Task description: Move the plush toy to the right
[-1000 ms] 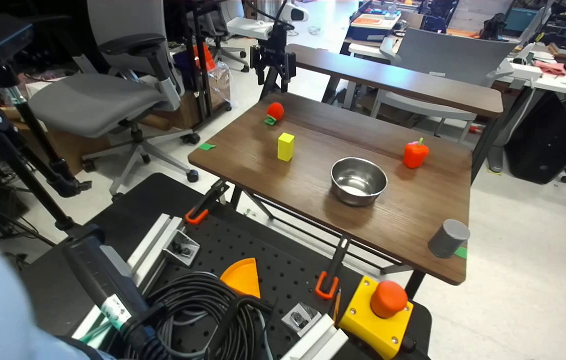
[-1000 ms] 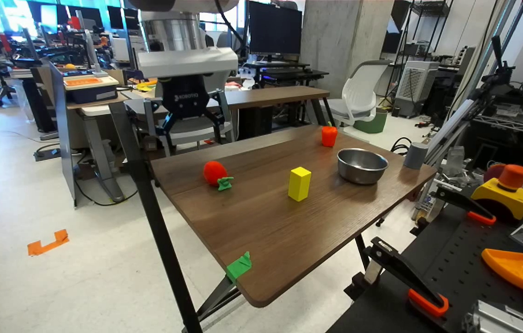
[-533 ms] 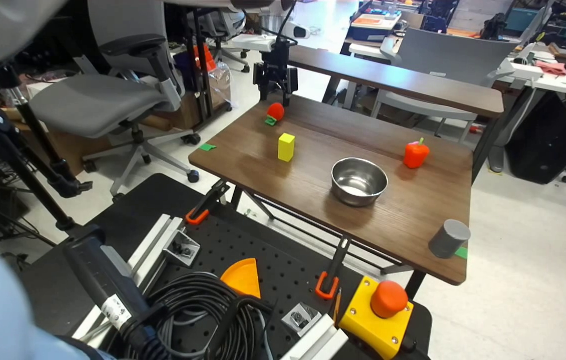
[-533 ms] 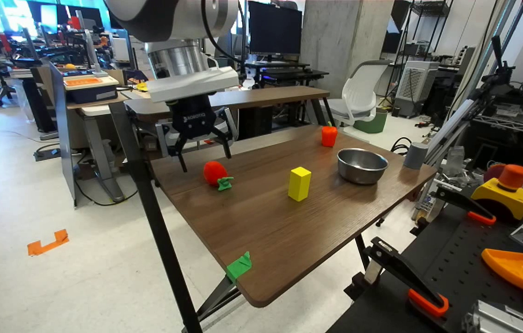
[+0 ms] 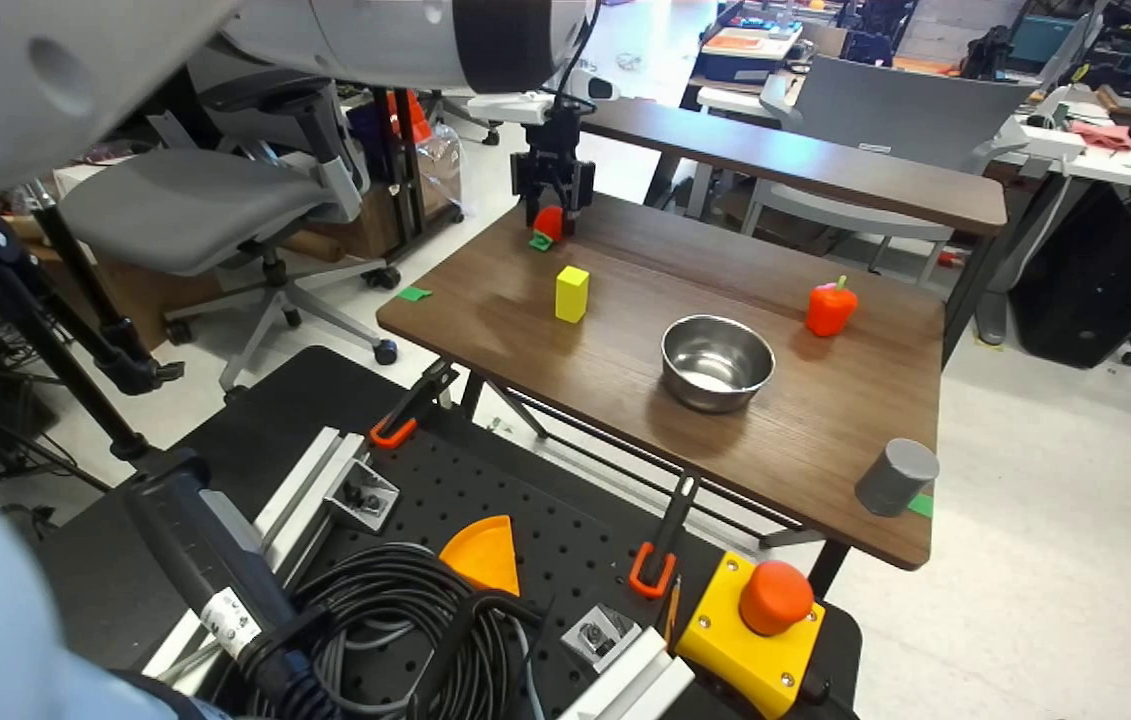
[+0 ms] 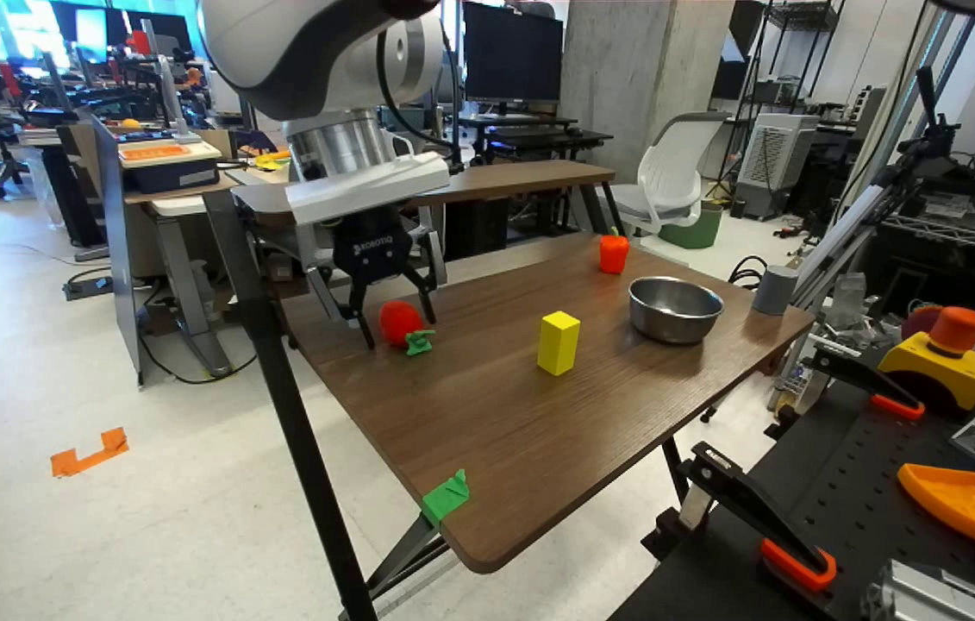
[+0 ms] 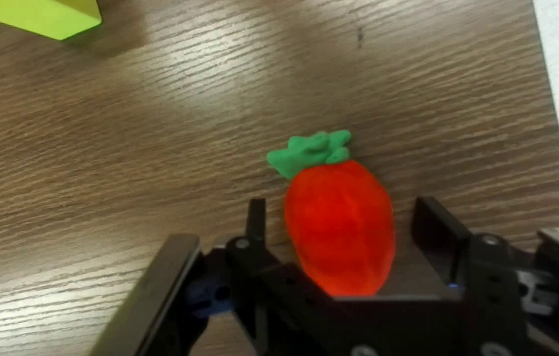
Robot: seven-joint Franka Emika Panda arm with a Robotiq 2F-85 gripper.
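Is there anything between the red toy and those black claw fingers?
Only brown tabletop shows between the plush toy and both fingers in the wrist view.

Tabletop: brown wood-grain table (image 5: 625, 345), one long edge facing a black perforated board (image 5: 565, 540).
Bowl: round polished steel bowl (image 6: 670, 329), nearer that edge than the opposite one.
Block: yellow rectangular block (image 5: 572, 295), upright between the bowl and one short edge.
Pepper: red-orange, green-stemmed pepper-shaped object (image 5: 830, 310), near the long edge away from the board.
Cylinder: smooth grey cylinder (image 5: 895, 478), upright at the other short edge, near its board-side corner.
Tape: green tape strip (image 5: 923, 505) just beside the cylinder; crumpled green tape piece (image 6: 446, 498) near the remaining board-side corner.
Button: yellow box (image 5: 737, 640) with a round red-orange button (image 5: 777, 597), on the board.
Tray: orange wedge-shaped tray (image 5: 485, 555), on the board.
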